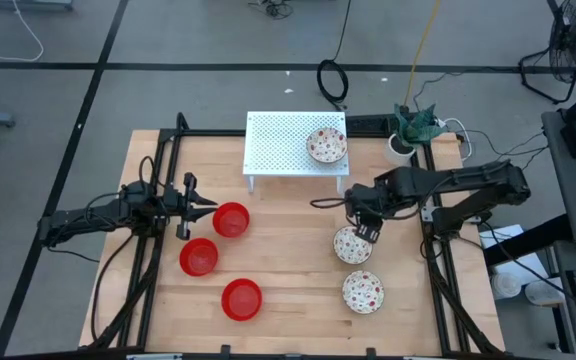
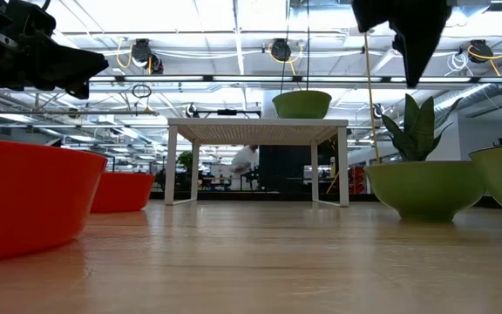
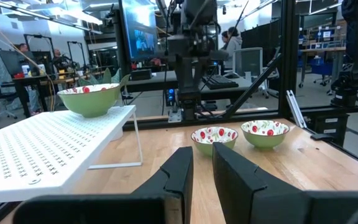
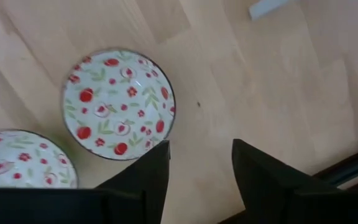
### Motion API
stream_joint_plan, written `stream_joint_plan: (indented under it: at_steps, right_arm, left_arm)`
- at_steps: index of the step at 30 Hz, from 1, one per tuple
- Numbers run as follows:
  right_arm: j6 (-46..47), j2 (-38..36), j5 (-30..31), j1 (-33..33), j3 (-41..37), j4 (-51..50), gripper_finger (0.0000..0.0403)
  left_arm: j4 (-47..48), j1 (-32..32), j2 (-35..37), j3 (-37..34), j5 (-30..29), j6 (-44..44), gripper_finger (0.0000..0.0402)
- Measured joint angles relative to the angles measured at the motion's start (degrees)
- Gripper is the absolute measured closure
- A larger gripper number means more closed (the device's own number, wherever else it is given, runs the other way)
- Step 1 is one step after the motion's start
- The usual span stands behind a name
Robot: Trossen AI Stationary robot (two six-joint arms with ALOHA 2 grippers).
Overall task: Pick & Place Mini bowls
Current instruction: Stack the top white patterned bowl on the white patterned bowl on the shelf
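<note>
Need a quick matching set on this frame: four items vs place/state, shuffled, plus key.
Items:
1. floral bowl by the plant
2. right pincer
3. left pincer
4. potted plant

Place/state:
A. beside a red bowl, well above the table
B. on the white perforated stand
C. at the table's far right corner
D. open, just above a floral bowl on the table

Pairs: 1-B, 2-D, 3-A, 4-C

Grey floor (image 1: 218, 40) with black cables, floor fan (image 1: 571, 45) — bright ceiling lights (image 2: 234, 17).
</note>
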State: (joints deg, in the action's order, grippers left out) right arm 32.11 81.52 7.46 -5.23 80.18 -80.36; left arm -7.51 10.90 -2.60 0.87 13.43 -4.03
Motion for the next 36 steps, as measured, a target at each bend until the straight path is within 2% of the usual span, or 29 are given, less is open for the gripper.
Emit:
stream_joint_plan:
  at_steps: [14,17,36]
  right_arm:
    - [0.22,-0.44,-0.26,0.00,-10.46,7.02,0.0236]
    - [0.25,-0.44,-1.89,0.00,-12.47,8.66,0.0234]
    - [1.71,-0.42,-3.23,0.00,-19.53,18.24,0.0236]
  left_arm:
    - [0.00,0.02,0.01,0.01,0.00,0.00,0.0337]
    - [0.00,0.01,0.01,0.00,0.00,0.00,0.0337]
    - [0.00,0.01,0.00,0.01,0.00,0.00,0.0337]
